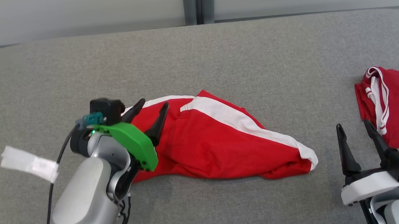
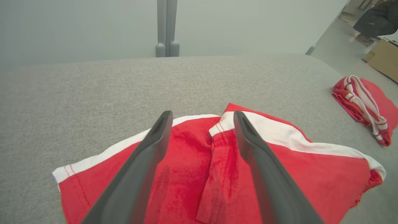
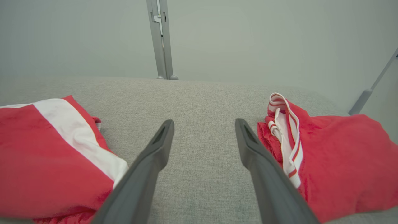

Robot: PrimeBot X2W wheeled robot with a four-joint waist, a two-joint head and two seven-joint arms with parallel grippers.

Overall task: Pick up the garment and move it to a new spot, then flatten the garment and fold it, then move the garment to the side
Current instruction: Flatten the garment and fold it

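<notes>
Finds the red garment (image 1: 221, 141) lying rumpled near the middle of the grey table (image 1: 196, 50), white band along its far edge, right end bunched and turned under. Not yet flat, so probably at the pick-up or the early smoothing step. Places the left gripper (image 1: 154, 103) over the garment's left end, fingers spread wide with nothing between them, the tips pointing across the cloth toward the white band. Seems aimed that way to straddle a fold near the hem before pinching; cannot say whether the tips touch the fabric. Keeps the right gripper (image 1: 352, 124) low at the right, above bare table between the garment and a second red piece (image 1: 397, 108), fingers likewise apart and empty. Looks parked there to stay clear of the left arm's reach, yet near enough to take the bunched right end when needed. Leaves the second piece, with its striped waistband, at the table's right edge, well apart from the one being worked. Shows a white tag (image 1: 28, 163) on the left arm's cable.
</notes>
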